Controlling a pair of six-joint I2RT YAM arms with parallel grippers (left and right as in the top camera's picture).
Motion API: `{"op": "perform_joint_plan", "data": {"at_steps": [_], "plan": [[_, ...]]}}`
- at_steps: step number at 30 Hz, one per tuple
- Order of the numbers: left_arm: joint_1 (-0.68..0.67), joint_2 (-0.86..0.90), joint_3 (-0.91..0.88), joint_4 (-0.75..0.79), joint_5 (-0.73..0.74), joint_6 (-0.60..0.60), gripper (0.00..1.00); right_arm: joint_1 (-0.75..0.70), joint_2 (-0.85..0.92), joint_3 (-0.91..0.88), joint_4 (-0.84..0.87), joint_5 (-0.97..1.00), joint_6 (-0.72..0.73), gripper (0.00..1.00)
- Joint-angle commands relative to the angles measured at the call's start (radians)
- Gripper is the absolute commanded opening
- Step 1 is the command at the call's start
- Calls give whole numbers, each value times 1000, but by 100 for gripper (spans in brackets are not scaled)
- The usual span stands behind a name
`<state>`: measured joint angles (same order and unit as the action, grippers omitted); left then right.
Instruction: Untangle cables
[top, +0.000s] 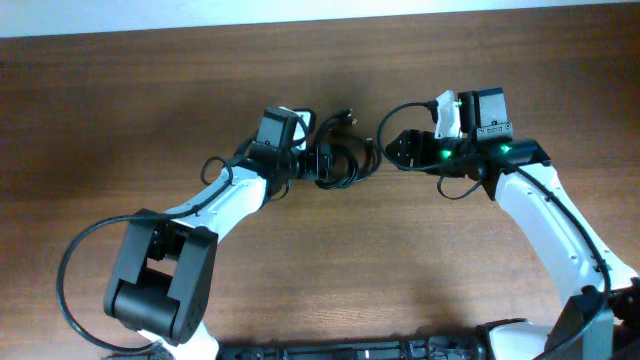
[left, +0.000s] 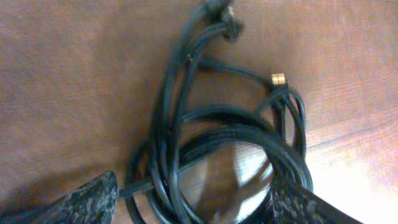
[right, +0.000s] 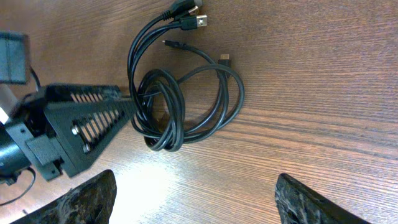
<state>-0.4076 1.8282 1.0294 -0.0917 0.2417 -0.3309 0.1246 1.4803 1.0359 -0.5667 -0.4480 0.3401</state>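
A tangled coil of black cables (top: 345, 160) lies on the wooden table at centre back. In the left wrist view the cable bundle (left: 168, 124) runs between my left gripper's fingers (left: 193, 205), which are wide apart and straddle the coil's near loops. A gold-tipped connector (left: 278, 78) sticks out at the right. My left gripper (top: 322, 163) sits at the coil's left edge. My right gripper (top: 398, 152) is open and empty just right of the coil. The right wrist view shows the coil (right: 176, 112), USB plugs (right: 198, 20) and the left gripper's lattice finger (right: 87, 124) touching the coil; my right fingers (right: 199, 202) stand over bare wood.
The brown wooden table (top: 150, 90) spreads around both arms. The right arm's own black cable (top: 462, 190) loops beside its wrist. The left arm's base (top: 160, 280) stands at the front left.
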Motion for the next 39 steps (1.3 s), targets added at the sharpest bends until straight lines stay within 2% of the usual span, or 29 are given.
{"op": "perform_joint_plan", "data": {"at_steps": [1,6,7,8,9,14,16,17,19,25,27,32,35,39], "plan": [[-7,-3,16,3,-55,-28,78,7,-3,19,3,-16,2,81],[-14,4,16,33,-56,-20,80,7,-3,19,3,-16,2,81],[-14,8,16,50,-45,0,79,7,-3,19,3,-16,2,81],[-16,16,16,76,-15,62,73,7,-3,19,3,-16,2,81],[-16,25,16,93,2,90,71,7,-3,19,3,-16,2,81],[-16,119,16,158,-3,124,69,7,-3,19,3,-16,2,81],[-15,144,16,180,-3,124,50,7,-3,19,3,-16,2,81],[-15,147,16,183,-2,124,28,7,-3,19,2,-16,2,81],[-15,138,19,188,13,123,1,7,-3,19,3,-16,2,81],[-5,-7,23,103,193,119,0,7,-3,19,-26,-11,1,81],[-2,-48,23,35,193,117,0,7,-2,18,-37,-12,1,81],[-2,-72,23,-70,253,18,0,8,-2,17,-92,-13,2,80],[-2,-72,23,-83,253,-17,0,28,-2,15,-153,-12,1,75],[-2,-72,23,-75,271,-37,0,82,0,-8,-155,-8,-21,74]]}}
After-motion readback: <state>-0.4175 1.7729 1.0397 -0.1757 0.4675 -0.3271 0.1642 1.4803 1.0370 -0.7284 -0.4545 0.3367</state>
